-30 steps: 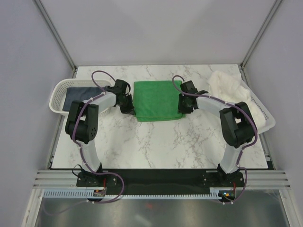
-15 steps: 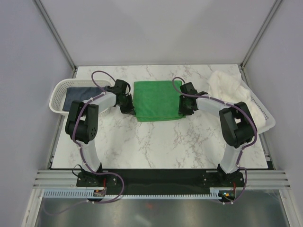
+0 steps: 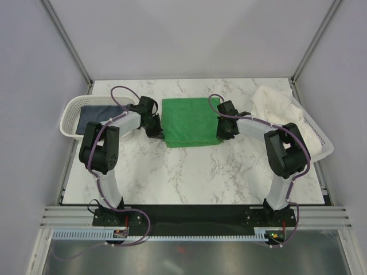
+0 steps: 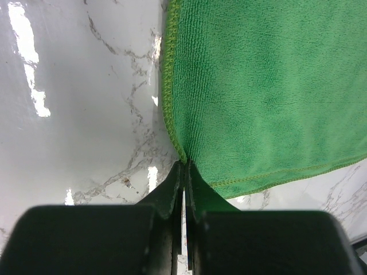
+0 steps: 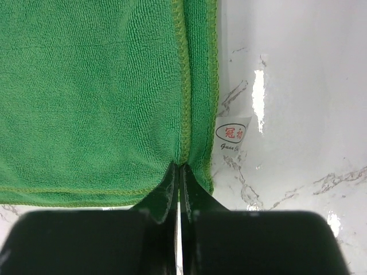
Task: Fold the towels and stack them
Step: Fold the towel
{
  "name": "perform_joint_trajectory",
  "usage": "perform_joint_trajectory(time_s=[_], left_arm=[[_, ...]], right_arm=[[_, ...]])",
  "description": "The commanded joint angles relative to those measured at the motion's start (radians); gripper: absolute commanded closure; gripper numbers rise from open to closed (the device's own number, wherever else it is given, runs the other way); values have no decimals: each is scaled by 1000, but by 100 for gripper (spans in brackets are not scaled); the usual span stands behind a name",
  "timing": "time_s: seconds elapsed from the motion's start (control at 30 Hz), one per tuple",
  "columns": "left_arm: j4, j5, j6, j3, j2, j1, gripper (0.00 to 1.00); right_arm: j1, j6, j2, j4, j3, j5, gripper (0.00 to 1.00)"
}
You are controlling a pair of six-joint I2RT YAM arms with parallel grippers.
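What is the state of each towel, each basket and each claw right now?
green towel: flat on the table, layered at its right edge, pinched on both sides.
navy towel: lying in the left basket.
white towel: crumpled, unfolded, in the right basket.
left basket: holds the navy towel.
right basket: holds the white towel.
left claw: shut on the green towel.
right claw: shut on the green towel.

The green towel (image 4: 269, 86) is seen as matt, finely looped terry cloth edged with raised stitching, with a smooth printed label (image 5: 231, 136) at its hem. The tabletop (image 4: 80, 114) is finished in smooth, glossy marble-patterned white, and light is reflected on it. The left gripper (image 4: 183, 167) and right gripper (image 5: 178, 167) are formed of matt black plastic.
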Motion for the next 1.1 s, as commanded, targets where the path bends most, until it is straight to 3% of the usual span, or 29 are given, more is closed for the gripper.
perform_joint_trajectory(time_s=[0.0, 0.17, 0.27, 0.3, 0.33, 0.53, 0.87, 1.03, 1.07], left_arm=[[25, 21, -27, 37, -33, 0, 98], [2, -8, -26, 51, -47, 2, 98], [-4, -6, -26, 54, -43, 0, 98], [-5, -3, -24, 52, -40, 2, 98], [-5, 3, -26, 51, -38, 0, 98], [-7, 1, -21, 41, -43, 0, 98], [-5, 14, -34, 49, -43, -3, 98], [-5, 17, -41, 54, -44, -4, 98], [-5, 17, -43, 54, -44, -6, 98]], right_arm=[[4, 8, 12, 18, 25, 23, 100], [2, -5, -5, -5, 48, 35, 100], [2, -10, 7, -24, 62, 29, 92], [2, -10, 12, -28, 62, 27, 83], [2, -9, 17, -33, 62, 24, 80], [2, -9, 6, -38, 67, 24, 84], [1, -13, 4, -62, 105, 24, 75], [2, -18, 15, -64, 116, 23, 83], [2, -16, 18, -64, 116, 20, 92]])
